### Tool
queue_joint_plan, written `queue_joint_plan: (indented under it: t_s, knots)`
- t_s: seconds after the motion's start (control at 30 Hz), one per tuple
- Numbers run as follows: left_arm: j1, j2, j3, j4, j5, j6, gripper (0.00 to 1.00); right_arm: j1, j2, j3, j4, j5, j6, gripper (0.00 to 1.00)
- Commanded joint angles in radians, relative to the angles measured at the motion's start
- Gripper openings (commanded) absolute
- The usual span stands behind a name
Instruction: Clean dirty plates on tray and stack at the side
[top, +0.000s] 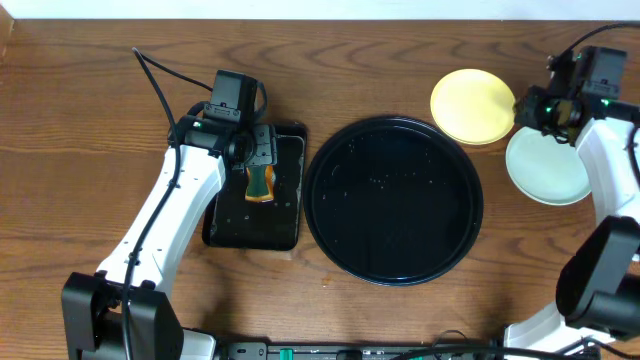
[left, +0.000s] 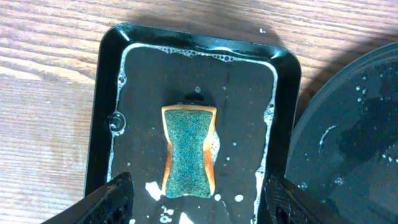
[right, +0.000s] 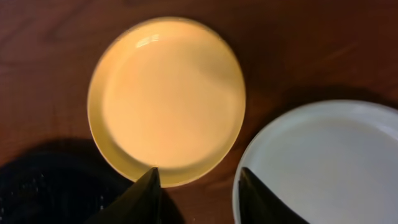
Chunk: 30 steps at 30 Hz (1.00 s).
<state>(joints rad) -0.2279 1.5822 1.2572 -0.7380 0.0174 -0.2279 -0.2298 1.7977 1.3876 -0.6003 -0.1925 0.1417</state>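
The large round black tray (top: 394, 200) lies mid-table, wet, with no plate on it. A pale yellow plate (top: 472, 105) lies on the table at its upper right and looks clean; it also shows in the right wrist view (right: 166, 99). A pale mint plate (top: 546, 168) lies right of it, also in the right wrist view (right: 323, 162). I cannot tell if it is a stack. My right gripper (right: 199, 186) is open and empty above the gap between the two plates. My left gripper (left: 196, 202) is open over a green-and-orange sponge (left: 188, 151).
The sponge lies in a small black rectangular tray (top: 255, 190) with soapy water, left of the round tray; its rim shows in the left wrist view (left: 102, 93). The round tray's edge (left: 354, 124) is close on its right. A cable runs at the upper left.
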Motion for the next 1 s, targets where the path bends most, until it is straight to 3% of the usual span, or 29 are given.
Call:
queue_joint_plan:
  t_s: [0.0,0.13,0.43,0.87,0.97]
  knots:
    - [0.002,-0.007,0.016,-0.006,-0.002,0.006,0.69,0.009,0.051,0.073,-0.041,-0.026,-0.038,0.47]
    - [0.002,-0.007,0.016,-0.006,-0.002,0.006,0.69,0.011,0.120,0.212,-0.147,-0.021,-0.116,0.58]
    - [0.002,-0.007,0.016,-0.006,-0.002,0.006,0.69,0.011,0.403,0.561,-0.393,-0.016,-0.158,0.61]
    - [0.002,-0.007,0.016,-0.006,-0.002,0.006,0.70,0.011,0.573,0.587,-0.332,0.061,-0.138,0.54]
    - [0.002,-0.007,0.016,-0.010,-0.002,0.006,0.69,0.013,0.592,0.587,-0.331,0.056,-0.138,0.43]
